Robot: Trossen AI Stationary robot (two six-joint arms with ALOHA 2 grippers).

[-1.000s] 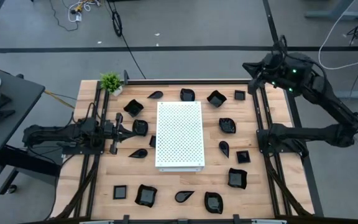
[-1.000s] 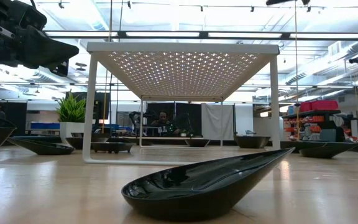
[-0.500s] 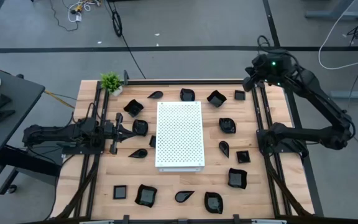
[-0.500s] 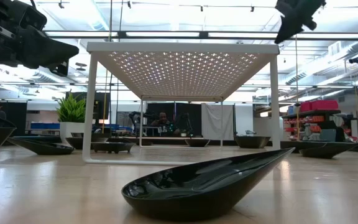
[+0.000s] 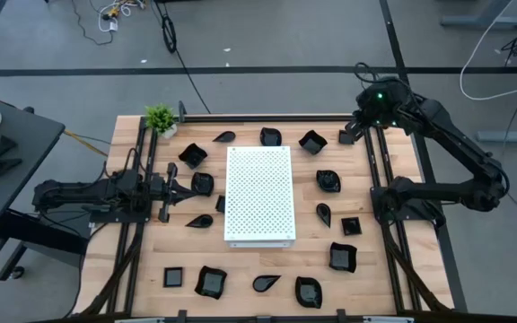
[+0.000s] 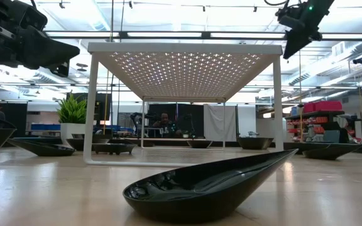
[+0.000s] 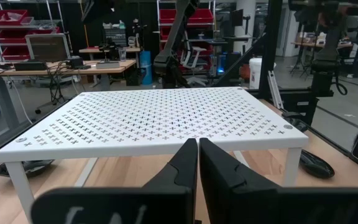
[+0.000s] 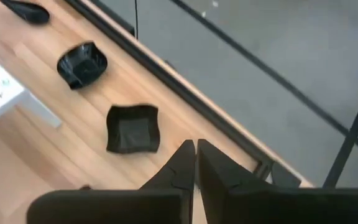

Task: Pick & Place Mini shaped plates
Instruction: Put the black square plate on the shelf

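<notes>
Because the right gripper point(image 5: 354, 128) hangs high over the far corner of the table point(image 5: 402, 152) with its fingers pressed together and nothing between them, I'd judge no plate has been picked yet and it is only lining up. The small square plate point(image 8: 132, 128) lies on the wood just ahead of and below its fingertips, apart from them, and a wavy-edged plate point(image 8: 81, 63) sits a little farther off the same way. The mini shaped plates are scattered in a loose ring, probably so each can be reached from above by whichever arm is nearer. I count sixteen in the high view, one of them half tucked under the edge of the white perforated board point(image 5: 259, 195). None rests on top of that board, which stands on legs in the middle, presumably as the place to set them. The left gripper point(image 5: 185, 189) waits low by its own side of the board, fingers likewise closed and empty, pointing at it. There is one board, one small potted plant point(image 5: 161, 118) and two arms.
</notes>
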